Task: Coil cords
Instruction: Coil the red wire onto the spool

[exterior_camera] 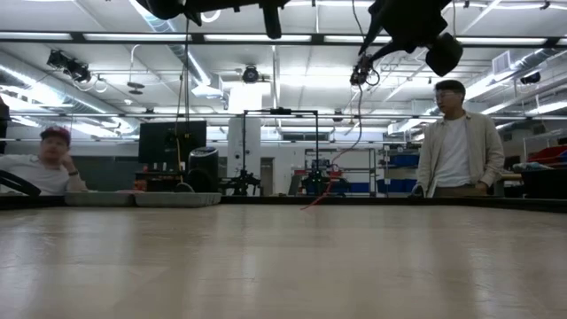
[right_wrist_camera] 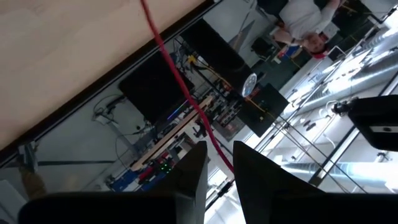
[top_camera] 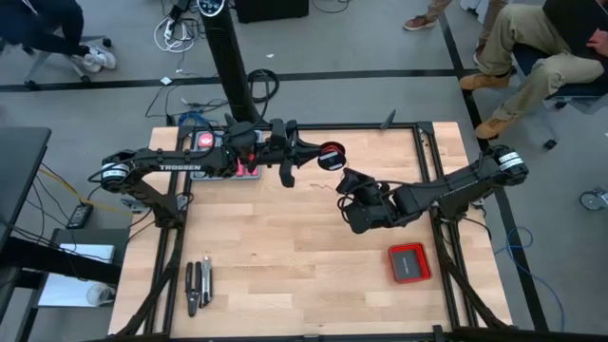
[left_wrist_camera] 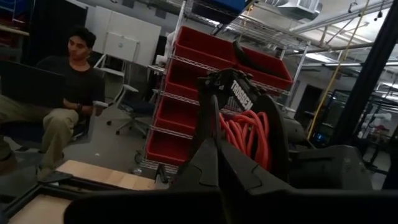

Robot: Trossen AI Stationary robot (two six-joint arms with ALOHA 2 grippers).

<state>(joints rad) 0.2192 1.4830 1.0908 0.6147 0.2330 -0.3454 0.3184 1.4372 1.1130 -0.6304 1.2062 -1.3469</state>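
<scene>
- The left pincer (top_camera: 323, 158) is raised above the desk (top_camera: 285, 256) near the middle of its far edge, jaws clamped tight on a small black spool (top_camera: 332, 157) wound with red wire (left_wrist_camera: 247, 133).
- The right pincer (top_camera: 346, 180) hovers just beside it, toward the right edge, fingers (right_wrist_camera: 186, 174) close together with the free red strand (right_wrist_camera: 180, 81) running out between them — whether they pinch it or merely guide it I cannot tell.
- To wind well, I judge the right arm should keep the strand lightly taut and circle the spool evenly — a slack turn could slip off the rim.
- In the low view the wire (exterior_camera: 323, 190) trails down toward the far edge; its loose end is too thin to trace.
- Pliers (top_camera: 198, 284) and a red box (top_camera: 409, 263) lie near the desk's front edge.
</scene>
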